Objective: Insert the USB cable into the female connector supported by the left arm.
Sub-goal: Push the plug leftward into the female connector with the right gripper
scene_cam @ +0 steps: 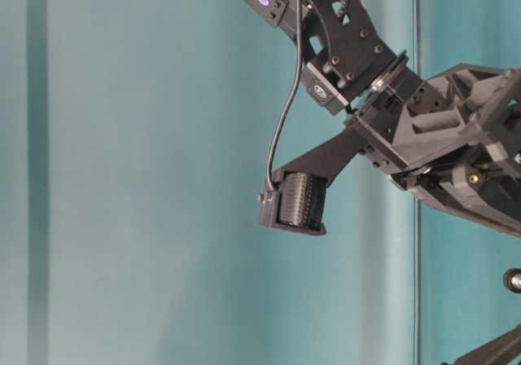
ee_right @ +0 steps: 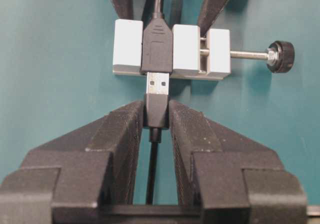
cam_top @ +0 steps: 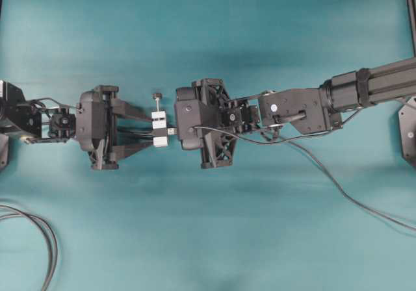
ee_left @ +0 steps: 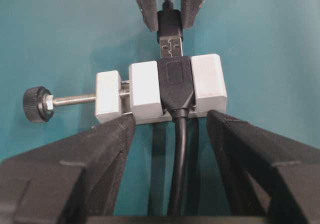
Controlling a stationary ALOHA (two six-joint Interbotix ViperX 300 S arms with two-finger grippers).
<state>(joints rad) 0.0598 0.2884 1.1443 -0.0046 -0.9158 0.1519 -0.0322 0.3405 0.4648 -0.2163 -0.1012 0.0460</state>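
The right gripper [ee_right: 156, 115] clenches the USB cable [ee_right: 157, 111] by its plug body — the metal tip meets the mouth of the female connector [ee_right: 171, 49], only partly in. The left gripper [ee_left: 170, 126] grasps that white clamp block from the opposite side, over the middle of the teal table [cam_top: 208, 239].

Two black robot arms, the left arm [cam_top: 39, 119] and its twin on the right [cam_top: 364, 86]. Two grippers, left [cam_top: 140, 130] and right [ee_right: 155, 115]. One black female connector [ee_left: 161, 89] between them, one USB cable [ee_right: 156, 109], and what looks like two looped cables [cam_top: 39, 236] near left.
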